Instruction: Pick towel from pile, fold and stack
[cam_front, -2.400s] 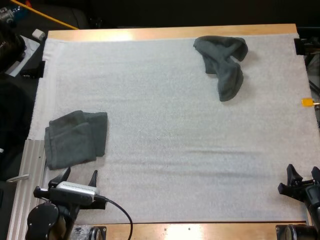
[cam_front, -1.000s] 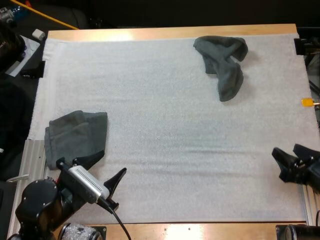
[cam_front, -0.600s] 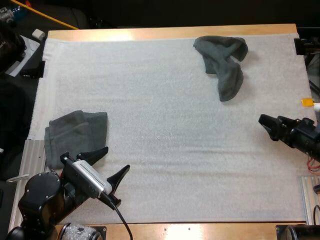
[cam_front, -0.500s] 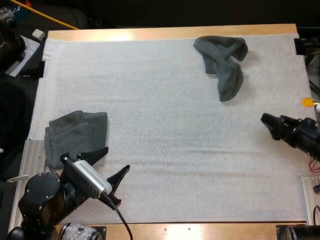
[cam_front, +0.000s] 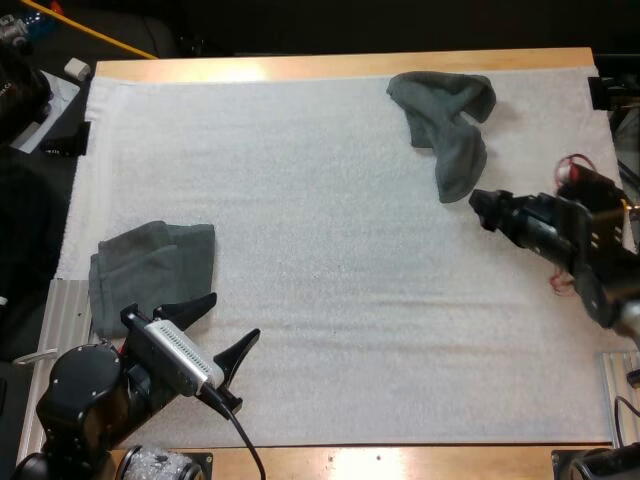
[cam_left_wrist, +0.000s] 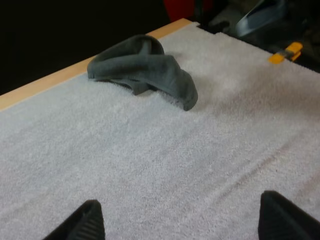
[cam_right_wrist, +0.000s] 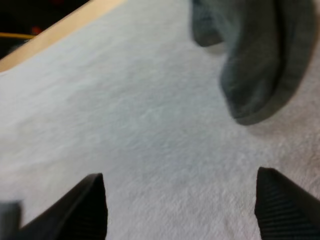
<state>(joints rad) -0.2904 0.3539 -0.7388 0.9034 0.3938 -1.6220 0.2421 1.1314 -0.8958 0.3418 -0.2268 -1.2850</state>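
A light wooden table (cam_front: 330, 64) carries a white fuzzy cloth; beyond its far edge lies darkness. A ribbed aluminium rail (cam_front: 60, 310) flanks the near left.

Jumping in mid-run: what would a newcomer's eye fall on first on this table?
The dark crumpled towel at the far right of the white cloth stands out, with the open right pincer close beside its near end. Next comes the folded towel at the cloth's near left edge, with the open left pincer just beside it.
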